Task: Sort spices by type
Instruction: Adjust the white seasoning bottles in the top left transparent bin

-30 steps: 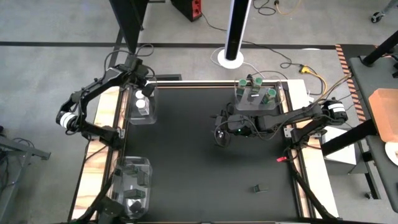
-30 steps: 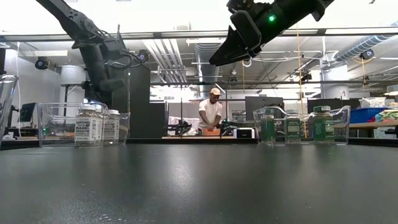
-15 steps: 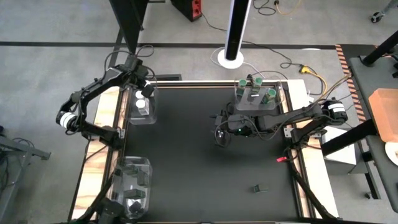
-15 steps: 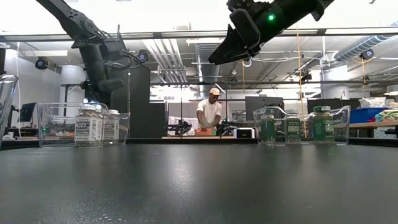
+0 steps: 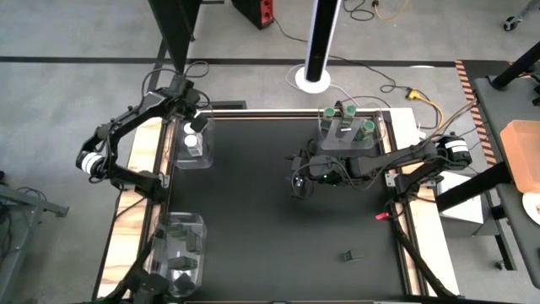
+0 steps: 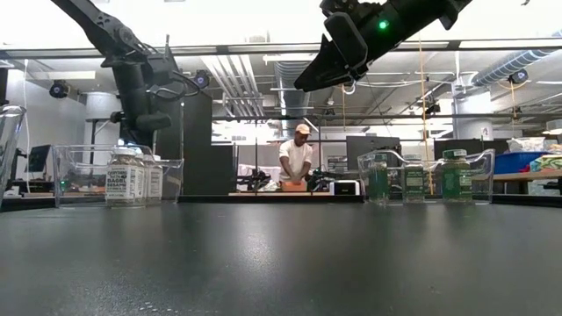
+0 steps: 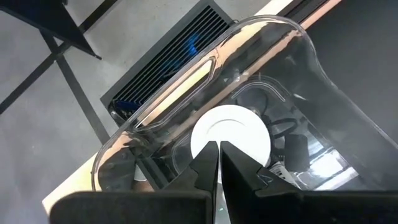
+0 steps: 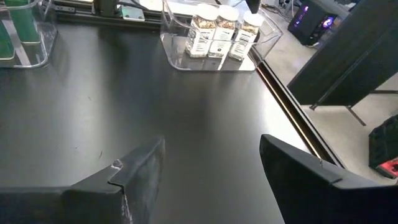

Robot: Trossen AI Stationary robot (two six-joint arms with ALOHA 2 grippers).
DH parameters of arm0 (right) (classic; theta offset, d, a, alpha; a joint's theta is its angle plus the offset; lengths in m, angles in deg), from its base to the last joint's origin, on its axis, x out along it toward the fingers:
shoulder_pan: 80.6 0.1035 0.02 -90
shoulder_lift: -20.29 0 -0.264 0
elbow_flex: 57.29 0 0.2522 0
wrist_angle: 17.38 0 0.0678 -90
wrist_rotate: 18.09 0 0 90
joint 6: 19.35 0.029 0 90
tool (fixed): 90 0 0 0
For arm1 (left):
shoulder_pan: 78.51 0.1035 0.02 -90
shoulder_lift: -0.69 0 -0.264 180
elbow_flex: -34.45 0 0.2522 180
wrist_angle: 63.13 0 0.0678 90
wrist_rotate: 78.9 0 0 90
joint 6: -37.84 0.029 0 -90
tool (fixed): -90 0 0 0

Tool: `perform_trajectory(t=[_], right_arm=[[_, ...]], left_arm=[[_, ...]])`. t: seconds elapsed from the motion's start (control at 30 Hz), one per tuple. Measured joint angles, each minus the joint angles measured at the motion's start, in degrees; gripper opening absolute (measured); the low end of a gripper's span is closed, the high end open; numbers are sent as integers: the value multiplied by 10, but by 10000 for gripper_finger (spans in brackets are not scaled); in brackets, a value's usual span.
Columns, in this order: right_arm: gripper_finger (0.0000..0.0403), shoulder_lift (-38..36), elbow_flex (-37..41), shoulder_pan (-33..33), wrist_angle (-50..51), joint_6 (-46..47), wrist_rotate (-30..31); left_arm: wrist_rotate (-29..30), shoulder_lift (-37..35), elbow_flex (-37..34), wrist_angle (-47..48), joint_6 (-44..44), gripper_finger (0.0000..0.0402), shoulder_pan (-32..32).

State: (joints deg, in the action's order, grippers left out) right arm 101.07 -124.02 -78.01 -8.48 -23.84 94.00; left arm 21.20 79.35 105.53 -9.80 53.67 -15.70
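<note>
Your left gripper (image 7: 214,163), closed and empty, hovers just above a white-lidded spice jar (image 7: 230,134); your right gripper (image 8: 211,163) hangs open mid-counter.

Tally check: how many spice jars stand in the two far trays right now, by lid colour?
White-lid jars: 3
Green-lid jars: 3, as far as the high view shows
Total: 6
</note>
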Motion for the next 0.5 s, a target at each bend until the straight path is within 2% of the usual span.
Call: perform_trajectory(t=[0.3, 0.5], right_arm=[[243, 0, 0, 0, 0, 5, 0], [244, 0, 0, 0, -2, 0, 0]], left_arm=[[-4, 0, 0, 0, -4, 0, 0], [-58, 0, 0, -1, 1, 0, 0]])
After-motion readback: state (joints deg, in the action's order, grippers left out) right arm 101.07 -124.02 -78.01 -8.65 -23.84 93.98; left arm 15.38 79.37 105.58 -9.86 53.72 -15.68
